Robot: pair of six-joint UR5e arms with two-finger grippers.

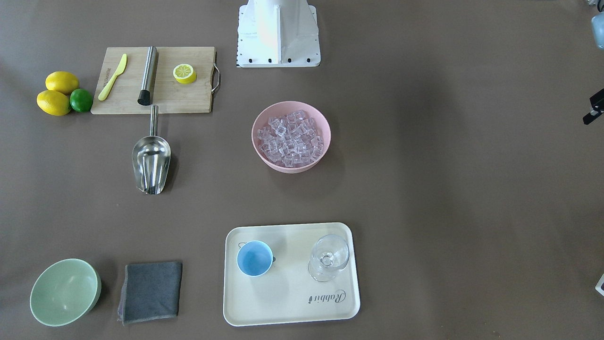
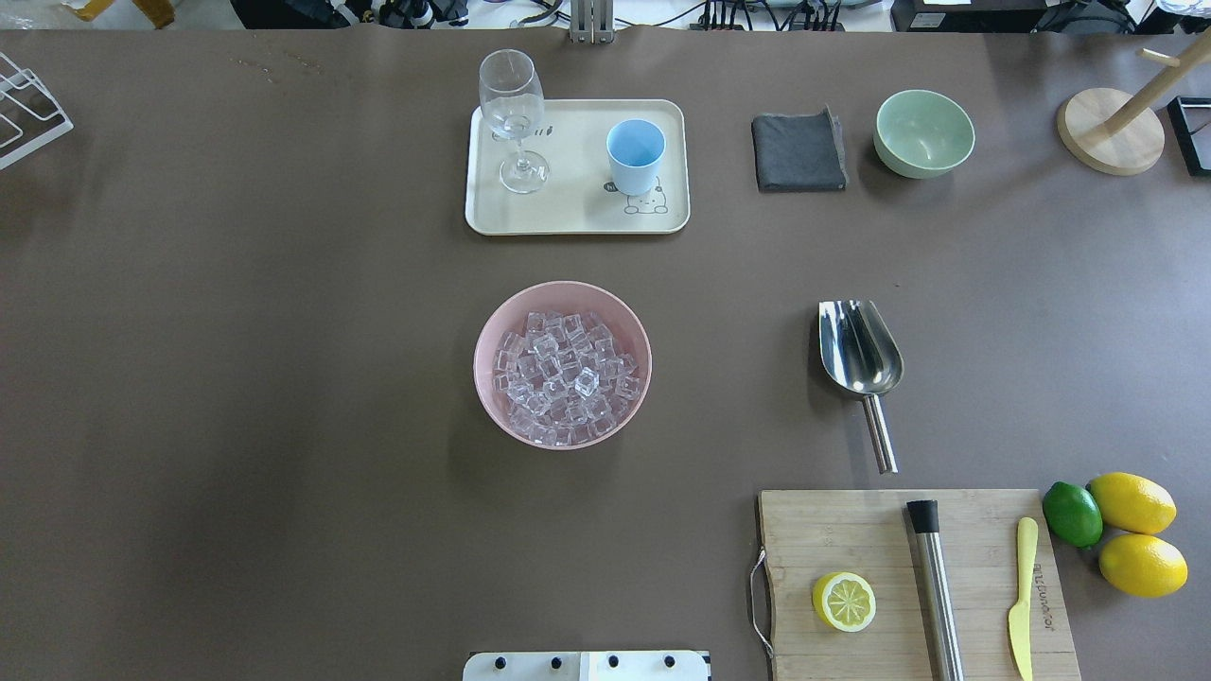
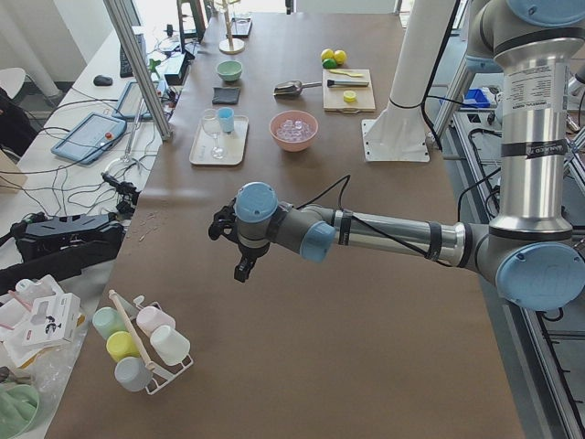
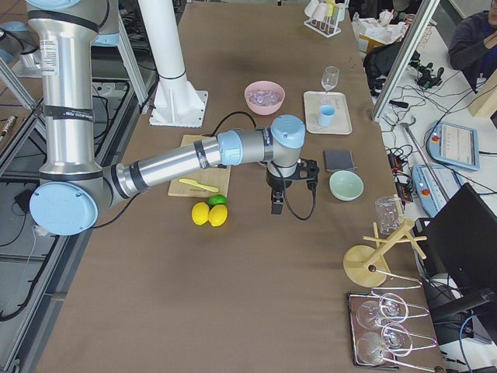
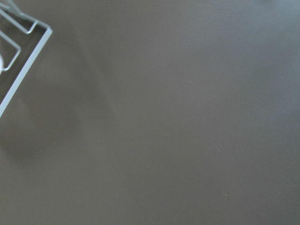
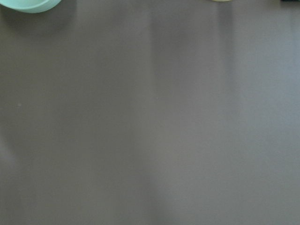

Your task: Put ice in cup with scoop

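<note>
Two robot arms hung over the bare table [image 2: 236, 378], well away from the pink bowl [image 2: 492, 322] at its middle. The left gripper [image 3: 239, 265] and right gripper [image 4: 289, 190] appeared only in side views, their jaws spread wide open. Beyond the bowl sat a cream tray [image 2: 577, 219]. On the robot's right of the bowl lay the untouched scoop [image 2: 859, 355], handle toward the robot. The right gripper would probably do best pinching that thin handle and keeping the trough level. The cup [image 2: 635, 156] stood upright on the tray. The ice [image 2: 563, 378] filled the bowl.
</note>
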